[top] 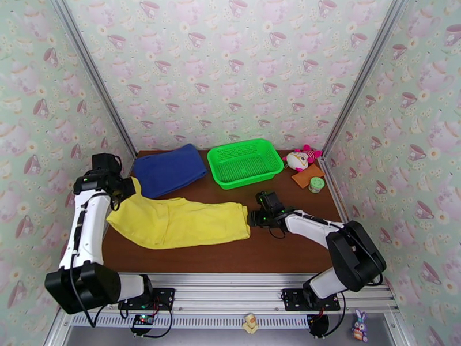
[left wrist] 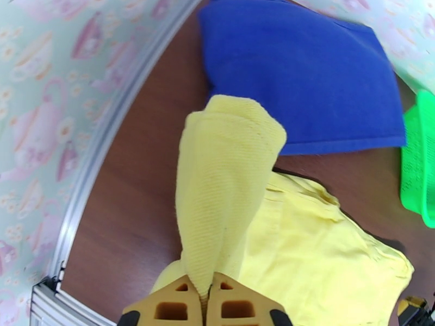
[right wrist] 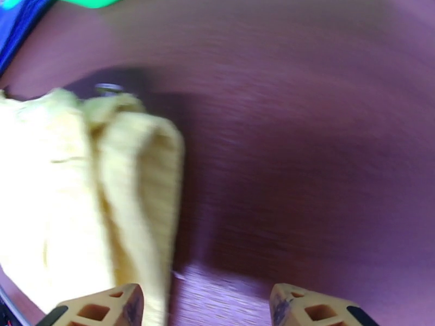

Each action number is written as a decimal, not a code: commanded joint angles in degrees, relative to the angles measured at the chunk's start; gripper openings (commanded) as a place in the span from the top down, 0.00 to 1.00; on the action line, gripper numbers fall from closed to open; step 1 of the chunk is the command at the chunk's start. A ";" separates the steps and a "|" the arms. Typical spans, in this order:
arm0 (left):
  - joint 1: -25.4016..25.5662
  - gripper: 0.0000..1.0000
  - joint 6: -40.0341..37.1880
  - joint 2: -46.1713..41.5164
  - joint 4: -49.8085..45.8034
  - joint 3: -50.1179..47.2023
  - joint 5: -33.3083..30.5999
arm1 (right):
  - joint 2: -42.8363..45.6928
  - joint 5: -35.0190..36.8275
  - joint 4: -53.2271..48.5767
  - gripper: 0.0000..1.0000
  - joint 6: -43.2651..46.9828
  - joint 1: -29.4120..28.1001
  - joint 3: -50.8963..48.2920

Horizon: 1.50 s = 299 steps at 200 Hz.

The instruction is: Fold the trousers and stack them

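Yellow trousers [top: 181,222] lie spread across the brown table [top: 276,255], in front of the folded blue cloth [top: 168,168]; left gripper [left wrist: 206,300] clenched on one lifted corner, right gripper [right wrist: 204,294] gapes wide beside the other end

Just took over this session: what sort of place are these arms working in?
Likely a staged test booth, not a home: teapot-patterned wall panels in aluminium framing enclose a small brown table with a plush toy.
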<state>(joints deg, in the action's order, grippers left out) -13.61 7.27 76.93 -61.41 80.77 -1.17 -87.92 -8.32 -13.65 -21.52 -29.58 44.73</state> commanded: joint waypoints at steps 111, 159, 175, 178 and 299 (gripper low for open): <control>35.78 1.00 36.91 5.87 0.50 1.22 -6.76 | -11.13 -5.85 3.63 0.81 0.60 -1.17 4.05; 51.30 1.00 49.92 12.94 3.74 2.94 -17.14 | -12.13 -6.87 4.85 0.92 0.02 -1.31 4.11; 55.31 1.00 52.90 16.39 4.01 5.24 -20.61 | -12.41 -7.19 5.19 0.93 -0.14 -1.52 4.14; 56.00 1.00 53.34 17.06 4.01 5.72 -21.22 | -12.50 -7.21 5.28 0.93 -0.22 -1.52 4.14; 67.72 1.00 67.62 34.98 5.95 19.77 -31.08 | -12.72 -7.33 7.23 0.93 -0.90 -2.13 2.12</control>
<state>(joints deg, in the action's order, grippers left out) 52.14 71.44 110.41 -57.14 97.56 -28.97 -98.91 -15.53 -5.74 -21.85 -30.81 48.69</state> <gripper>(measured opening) 0.048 0.073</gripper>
